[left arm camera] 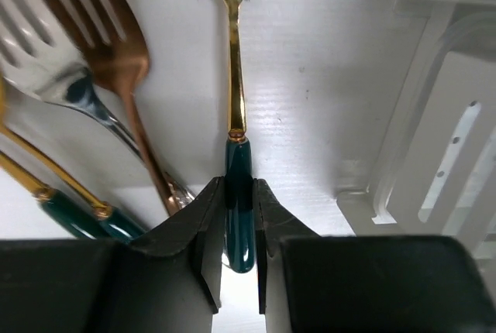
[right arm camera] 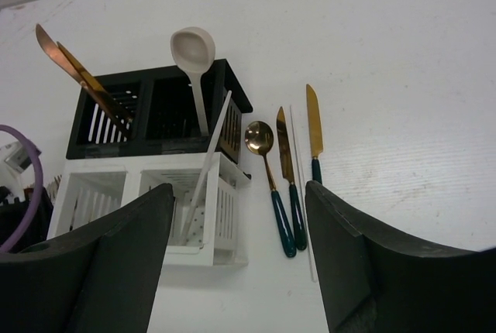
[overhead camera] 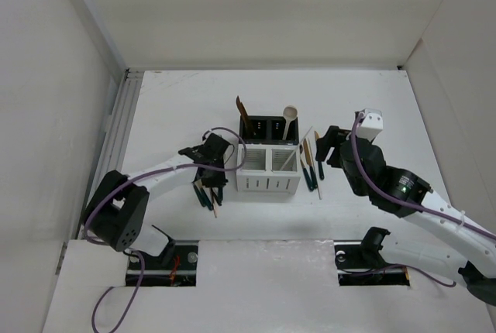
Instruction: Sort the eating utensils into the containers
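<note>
The left gripper (left arm camera: pixel 239 221) is closed tight on the dark teal handle of a gold spoon (left arm camera: pixel 235 77). This spoon lies flat on the table (left arm camera: pixel 325 77) just left of the containers (overhead camera: pixel 267 184), and it does not look lifted yet. Beside it, on the side away from the containers, lie a copper fork (left arm camera: pixel 116 54), a silver fork (left arm camera: pixel 46 62) and two thin gold pieces with teal handles (left arm camera: pixel 46 182). The copper fork is very near the left finger.

The right gripper (right arm camera: pixel 240 271) has its jaws wide apart and holds nothing. It hovers right of the containers, above a row of a second gold spoon (right arm camera: pixel 263 155), two gold knives (right arm camera: pixel 312 124) and a white chopstick (right arm camera: pixel 301 193).

Inside the containers, a cream spoon (right arm camera: pixel 194 54) stands in the back right black bin. Copper pieces (right arm camera: pixel 66 62) stand in the back left one, and another white chopstick (right arm camera: pixel 209 163) leans in the front right white bin.

I judge that the step in hand is the picking up of the left spoon. The next move needs a straight lift, so that the forks are not dragged. Then the spoon must be turned upright and lowered into a bin, probably the one with the cream spoon. Many pieces remain outside.
</note>
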You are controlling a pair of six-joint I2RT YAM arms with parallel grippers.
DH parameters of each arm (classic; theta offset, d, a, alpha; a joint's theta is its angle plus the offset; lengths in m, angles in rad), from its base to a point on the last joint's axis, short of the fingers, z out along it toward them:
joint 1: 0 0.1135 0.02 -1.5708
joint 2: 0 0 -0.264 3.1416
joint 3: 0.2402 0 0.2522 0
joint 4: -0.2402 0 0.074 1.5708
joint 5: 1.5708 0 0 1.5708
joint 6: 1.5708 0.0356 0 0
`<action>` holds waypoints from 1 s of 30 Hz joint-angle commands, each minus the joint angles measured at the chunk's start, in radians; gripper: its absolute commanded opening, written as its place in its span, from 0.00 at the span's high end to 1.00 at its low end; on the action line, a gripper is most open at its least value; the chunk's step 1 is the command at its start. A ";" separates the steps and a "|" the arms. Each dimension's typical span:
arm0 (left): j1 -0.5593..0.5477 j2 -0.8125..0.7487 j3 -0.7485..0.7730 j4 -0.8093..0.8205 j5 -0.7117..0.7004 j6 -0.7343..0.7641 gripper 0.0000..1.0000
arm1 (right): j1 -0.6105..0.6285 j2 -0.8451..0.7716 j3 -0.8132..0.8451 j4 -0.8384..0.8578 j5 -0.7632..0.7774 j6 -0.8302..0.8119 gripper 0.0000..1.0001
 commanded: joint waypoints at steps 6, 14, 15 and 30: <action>0.055 -0.219 0.038 0.099 0.066 0.115 1.00 | 0.004 -0.025 0.018 0.033 0.015 -0.040 0.28; 0.075 -0.242 0.091 0.047 -0.017 0.117 1.00 | 0.004 -0.025 0.038 0.075 0.005 -0.081 0.28; 0.075 -0.255 0.105 0.047 -0.041 0.131 1.00 | 0.004 -0.025 0.038 0.075 0.018 -0.092 0.28; 0.049 -0.182 0.393 0.661 -0.051 0.372 1.00 | 0.004 -0.016 -0.031 0.144 0.136 -0.167 0.28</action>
